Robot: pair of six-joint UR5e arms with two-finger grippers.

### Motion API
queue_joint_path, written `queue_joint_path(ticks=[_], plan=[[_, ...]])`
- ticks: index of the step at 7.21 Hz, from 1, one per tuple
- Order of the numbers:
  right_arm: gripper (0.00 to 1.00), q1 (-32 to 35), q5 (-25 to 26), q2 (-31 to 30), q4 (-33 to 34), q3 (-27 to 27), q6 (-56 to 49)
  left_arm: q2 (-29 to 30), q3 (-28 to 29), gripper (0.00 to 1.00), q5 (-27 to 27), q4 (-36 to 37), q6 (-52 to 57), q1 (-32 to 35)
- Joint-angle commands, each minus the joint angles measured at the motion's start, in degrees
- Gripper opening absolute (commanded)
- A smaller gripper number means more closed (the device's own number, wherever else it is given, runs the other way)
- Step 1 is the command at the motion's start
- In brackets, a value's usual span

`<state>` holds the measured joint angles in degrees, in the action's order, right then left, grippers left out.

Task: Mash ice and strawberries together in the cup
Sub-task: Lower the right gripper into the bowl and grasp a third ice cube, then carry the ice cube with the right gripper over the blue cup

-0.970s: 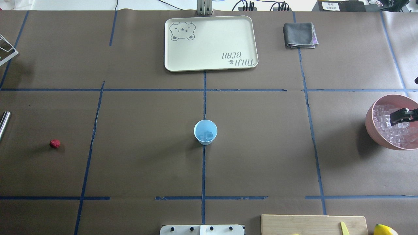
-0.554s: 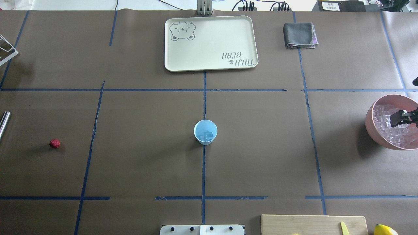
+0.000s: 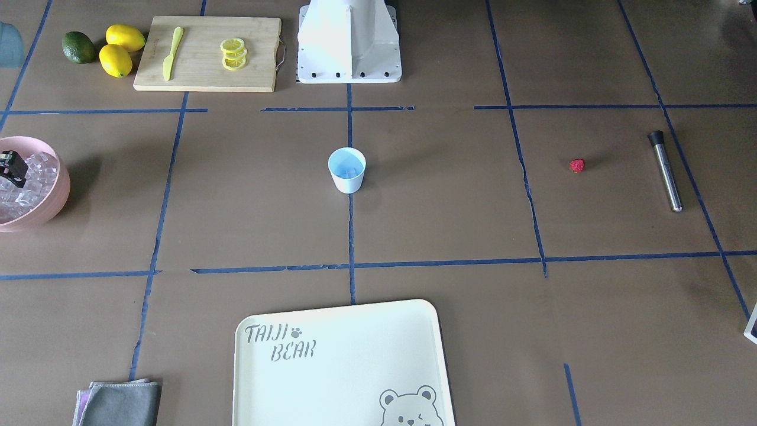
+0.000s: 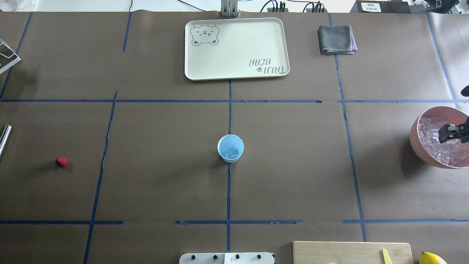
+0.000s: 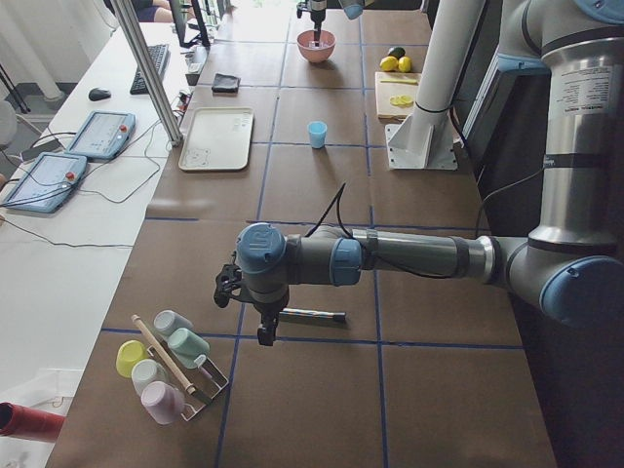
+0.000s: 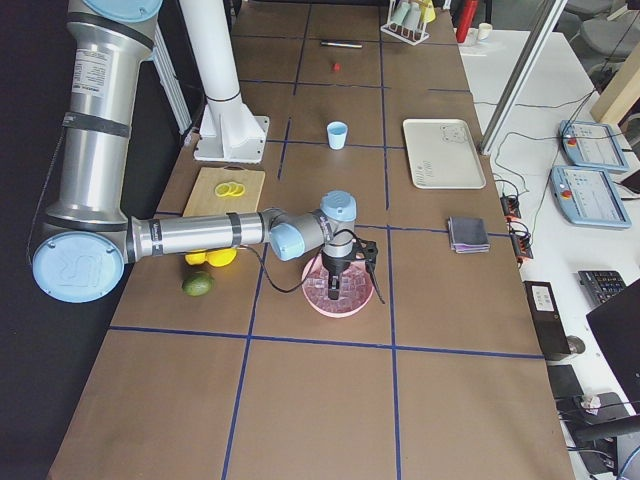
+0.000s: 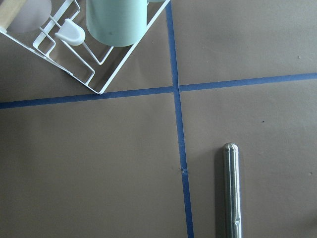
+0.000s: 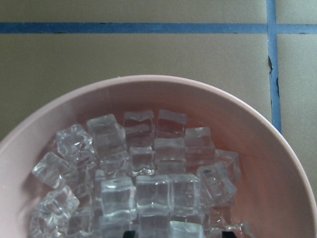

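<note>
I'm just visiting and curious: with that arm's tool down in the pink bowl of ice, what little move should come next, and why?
Probably finish closing the right tool on one ice cube in the pink bowl: it is already down at the pile with tips apart, and the cup holds only a few cubes.

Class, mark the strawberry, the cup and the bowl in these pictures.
strawberry [image 4: 61, 161]: overhead view, middle of the berry.
cup [image 3: 347, 183]: front-facing view, outer wall below the rim.
bowl [image 4: 414, 143]: overhead view, left outer wall.
</note>
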<state>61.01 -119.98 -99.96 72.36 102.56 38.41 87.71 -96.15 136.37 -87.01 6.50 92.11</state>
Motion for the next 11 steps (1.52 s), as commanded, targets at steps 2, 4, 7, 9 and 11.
queue_joint_path(ticks=[2, 4, 7, 9, 11], plan=[[0.00, 2.51, -0.51, 0.03, 0.41, 1.15, -0.44, 0.09, 0.00, 1.00, 0.04, 0.00, -0.09, 0.00], [0.00, 6.12, -1.65, -0.15, 10.35, 11.19, -1.49, -0.08, 0.00, 1.00, 0.04, 0.09, 0.00, 0.00], [0.00, -1.45, -0.87, 21.04, 33.66, 16.71, -0.36, -0.08, 0.00, 1.00, 0.04, 0.09, -0.09, 0.00], [0.00, -11.92, 2.63, 38.72, 42.24, 12.17, 11.61, -0.26, 0.00, 1.00, 0.04, 0.09, 0.00, 0.00], [0.00, -21.76, 7.88, 48.49, 39.90, 6.63, 21.15, -0.35, 0.09, 1.00, 0.04, 0.09, 0.00, 0.00]])
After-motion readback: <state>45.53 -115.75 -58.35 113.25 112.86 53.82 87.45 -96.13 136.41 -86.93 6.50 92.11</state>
